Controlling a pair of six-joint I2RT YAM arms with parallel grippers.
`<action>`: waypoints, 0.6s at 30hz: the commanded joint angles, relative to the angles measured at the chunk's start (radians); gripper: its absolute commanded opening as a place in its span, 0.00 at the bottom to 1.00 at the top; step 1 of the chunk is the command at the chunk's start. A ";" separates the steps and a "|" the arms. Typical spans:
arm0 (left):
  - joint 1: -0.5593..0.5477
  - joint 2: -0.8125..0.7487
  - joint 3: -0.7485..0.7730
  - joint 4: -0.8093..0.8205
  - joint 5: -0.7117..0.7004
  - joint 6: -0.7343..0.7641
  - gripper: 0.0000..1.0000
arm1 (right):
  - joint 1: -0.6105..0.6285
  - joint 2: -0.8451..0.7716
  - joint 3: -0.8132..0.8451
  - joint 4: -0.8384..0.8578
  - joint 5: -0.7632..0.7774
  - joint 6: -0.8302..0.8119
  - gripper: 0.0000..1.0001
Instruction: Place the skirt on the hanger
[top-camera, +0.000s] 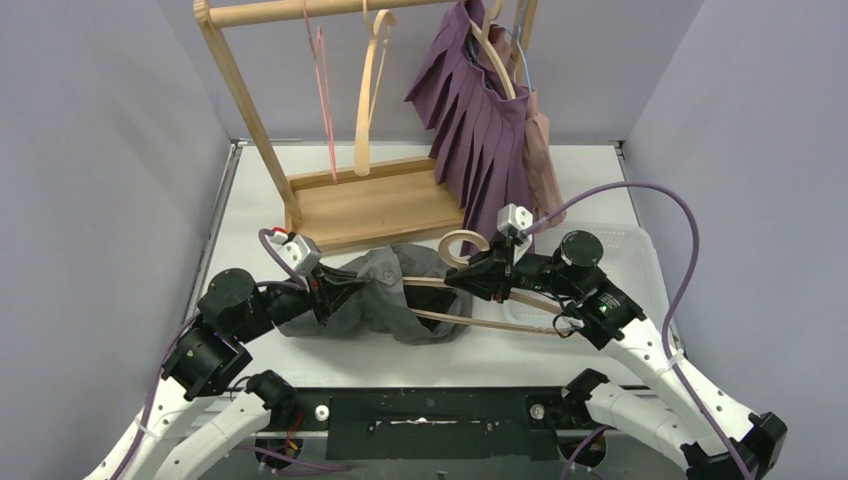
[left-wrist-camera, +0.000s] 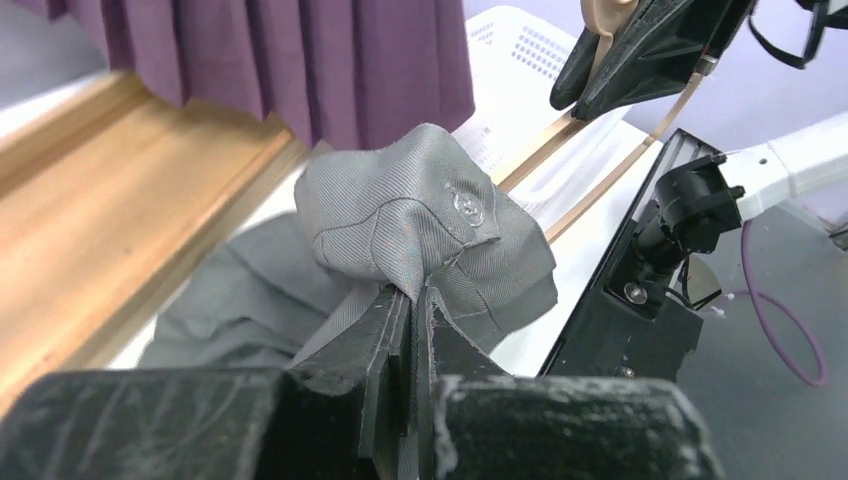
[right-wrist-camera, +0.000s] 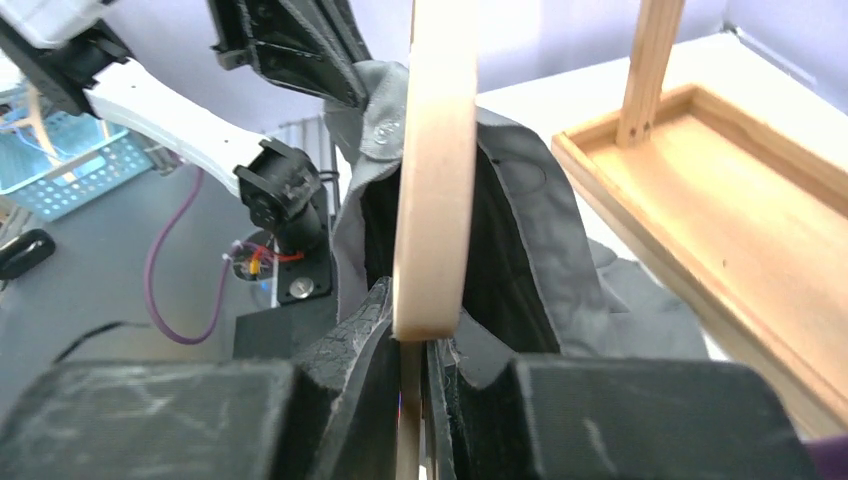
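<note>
1. Left gripper (left-wrist-camera: 408, 305): the jaws are pressed together on a fold of the grey skirt (left-wrist-camera: 420, 225). The pinched fold rises in a bunch above the fingertips. A small round button (left-wrist-camera: 468, 207) sits on the cloth just beyond the grip.

2. Right gripper (right-wrist-camera: 410, 345): the jaws are clamped on the wooden hanger (right-wrist-camera: 436, 150). The flat wood strip stands up from between the fingers and runs out of the top of the right wrist view. The skirt's dark inner side lies directly behind the strip.

3. Position of the grippers, top view: the left gripper (top-camera: 330, 292) is at the left edge of the grey skirt (top-camera: 385, 300). The right gripper (top-camera: 465, 280) is at the skirt's right edge, near the hanger's curled hook.

4. Position of the task items: the grey skirt is held up crumpled over the white table (top-camera: 255, 200), between the two grippers and just in front of the rack base. The wooden hanger (top-camera: 500, 322) is held high over the table. Its two arms run from the right into the grey cloth, and their left ends are covered by it. These ends are inside the skirt.

5. Surroundings: the wooden rack (top-camera: 370, 205) stands at the far side of the table. A purple pleated skirt (top-camera: 480, 130) hangs at the right end of its rail, and a bare wooden hanger (top-camera: 372, 95) hangs at the middle. A white basket (top-camera: 632, 245) sits at the right edge of the table, beside the right arm.
</note>
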 joint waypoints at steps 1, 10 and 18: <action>0.003 0.039 0.115 0.018 0.084 0.119 0.00 | -0.003 -0.046 0.026 0.169 -0.108 0.033 0.00; 0.001 0.065 0.194 0.005 0.123 0.200 0.00 | -0.004 -0.158 0.060 0.003 -0.008 -0.090 0.00; 0.002 0.141 0.288 -0.089 0.250 0.242 0.00 | -0.003 -0.152 0.083 0.090 -0.129 -0.042 0.00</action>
